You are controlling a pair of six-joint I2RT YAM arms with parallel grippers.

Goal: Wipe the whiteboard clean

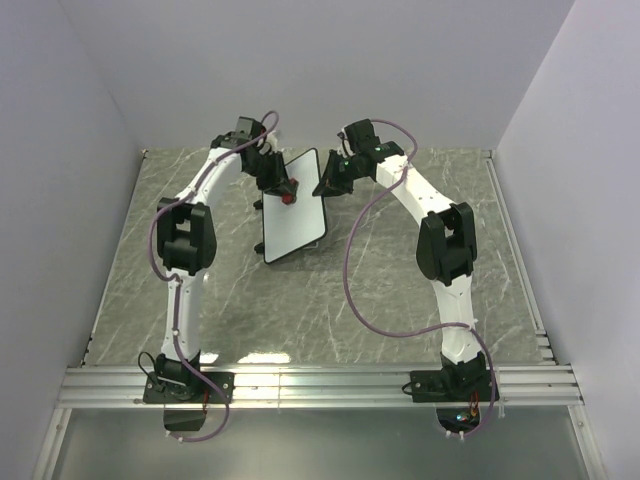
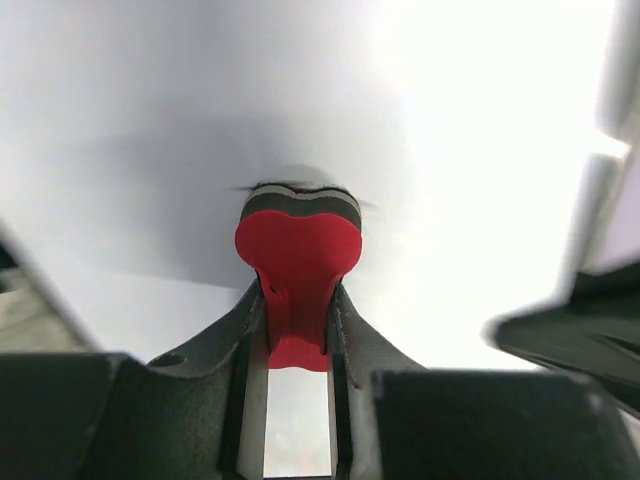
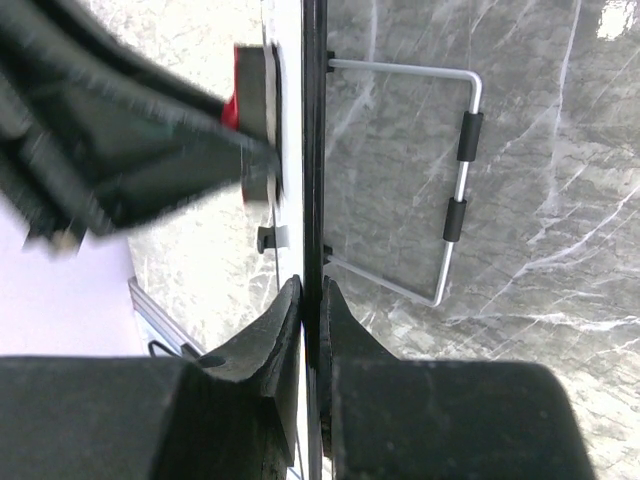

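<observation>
Top external: left gripper (image 1: 284,190) pinches red eraser (image 1: 290,197) against whiteboard (image 1: 296,228) — right gripper (image 1: 322,185) clamps its rim.

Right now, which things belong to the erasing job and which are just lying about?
Job: whiteboard, red eraser on it, left tool gripping the eraser, right tool clamping the board's edge.
Just there: table, purple cables, metal rail.

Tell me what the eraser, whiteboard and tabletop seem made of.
Eraser: soft red foam, probably, with a dark felt-like face; it narrows where pinched. Whiteboard: smooth white surface, thin black rim, likely plastic. Tabletop: grey marble-look with white veins, slight sheen; stone or laminate, unclear.
</observation>
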